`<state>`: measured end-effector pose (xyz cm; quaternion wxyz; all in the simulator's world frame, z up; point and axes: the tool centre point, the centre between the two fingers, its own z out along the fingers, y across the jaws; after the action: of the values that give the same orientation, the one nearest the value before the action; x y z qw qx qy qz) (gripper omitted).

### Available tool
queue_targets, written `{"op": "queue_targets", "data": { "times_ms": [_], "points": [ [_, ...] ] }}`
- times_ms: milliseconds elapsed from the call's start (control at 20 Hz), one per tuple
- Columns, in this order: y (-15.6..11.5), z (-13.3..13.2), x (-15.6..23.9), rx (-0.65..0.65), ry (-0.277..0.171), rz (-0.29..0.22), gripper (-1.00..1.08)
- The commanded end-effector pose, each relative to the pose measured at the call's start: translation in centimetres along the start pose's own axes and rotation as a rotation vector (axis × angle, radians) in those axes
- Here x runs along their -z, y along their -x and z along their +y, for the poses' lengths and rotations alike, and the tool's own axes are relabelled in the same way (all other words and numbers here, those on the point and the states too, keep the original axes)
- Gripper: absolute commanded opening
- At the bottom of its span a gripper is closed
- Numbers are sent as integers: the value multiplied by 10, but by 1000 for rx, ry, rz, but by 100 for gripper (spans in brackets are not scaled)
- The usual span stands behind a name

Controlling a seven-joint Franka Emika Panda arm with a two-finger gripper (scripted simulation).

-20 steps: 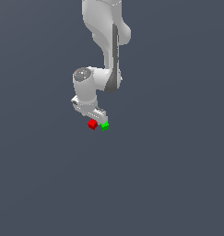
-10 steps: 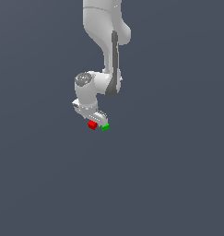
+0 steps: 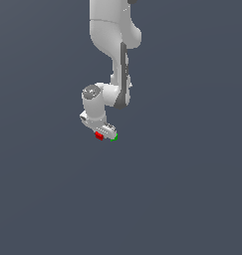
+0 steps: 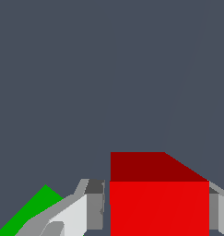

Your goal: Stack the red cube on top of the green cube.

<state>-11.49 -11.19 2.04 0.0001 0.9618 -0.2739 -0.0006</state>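
1. From my remote station I saw the tabletop (image 3: 192, 199) as a plain grey-blue field filling both views; nothing stood on it but the arm and two cubes; no container of any kind was in sight, so there was nothing to report as held in one.

2. The white arm (image 3: 115, 45) hung down from the top of the exterior view, bent at the wrist, with the hand (image 3: 105, 133) low over the surface right at the two cubes.

3. In the wrist view the hand (image 4: 157, 209) had a finger (image 4: 92, 207) on one side of the red cube and another on the other; the pads sat close against its faces or nearly so; I could not tell whether they truly gripped it or only bracketed it.

4. The red cube (image 4: 159, 207) lay between those fingers; in the exterior view the red cube (image 3: 98, 135) appeared at the foot of the hand, on the exterior view's left of the green one; whether it rested on the tabletop or was just lifted I could not tell.

5. The green cube (image 3: 114, 138) sat just beside it, outside the fingers; the wrist view showed only a corner of the green cube (image 4: 26, 212).

6. My judgement of progress: the stack was not made; the cubes were side by side; the approach looked finished, while the lift, the carry over green and the release all remained.
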Motion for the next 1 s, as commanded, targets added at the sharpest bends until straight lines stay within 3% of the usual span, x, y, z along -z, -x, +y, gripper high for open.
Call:
{"op": "queue_targets", "data": {
  "times_ms": [0,600,950],
  "points": [
    [0,0,-1,0,0,1,-100],
    [0,-1,2,1,-1,1,-100],
    [1,0,25,0,-2,1,-100]
  ]
}}
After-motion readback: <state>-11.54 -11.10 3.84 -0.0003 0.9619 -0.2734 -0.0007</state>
